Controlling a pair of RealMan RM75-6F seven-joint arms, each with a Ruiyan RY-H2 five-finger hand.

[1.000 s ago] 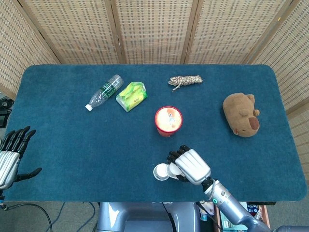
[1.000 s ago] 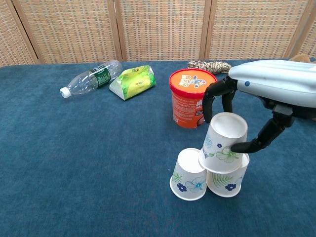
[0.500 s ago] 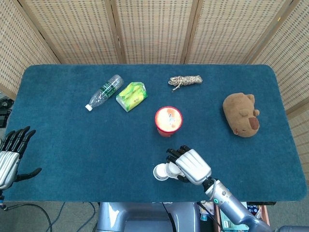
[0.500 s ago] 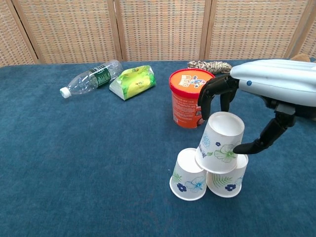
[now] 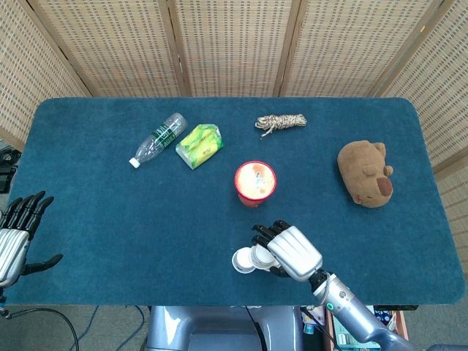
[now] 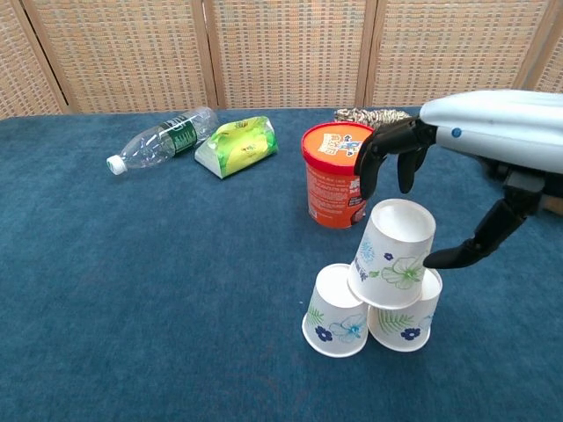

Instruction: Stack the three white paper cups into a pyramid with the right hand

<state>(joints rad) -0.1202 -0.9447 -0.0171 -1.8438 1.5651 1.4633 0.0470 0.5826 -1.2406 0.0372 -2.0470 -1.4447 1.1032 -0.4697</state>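
Observation:
Three white floral paper cups stand upside down near the table's front edge. The top cup (image 6: 394,255) leans slightly right and rests on the lower left cup (image 6: 335,323) and the lower right cup (image 6: 405,322). My right hand (image 6: 466,141) hovers just above and to the right of the top cup. Its fingers (image 6: 387,149) are raised clear of the rim, and the thumb tip sits right at the cup's right side. In the head view the right hand (image 5: 293,252) covers only the right edge of the cups (image 5: 244,260). My left hand (image 5: 18,234) is at the table's left edge, fingers spread, holding nothing.
An orange tub (image 6: 339,174) stands just behind the cups. Further back lie a plastic bottle (image 5: 157,138), a green packet (image 5: 199,145) and a coil of rope (image 5: 281,122). A brown plush toy (image 5: 365,174) lies at the right.
The right hand has opened a little. The top cup shifted slightly left onto both lower cups. The left hand stayed still.

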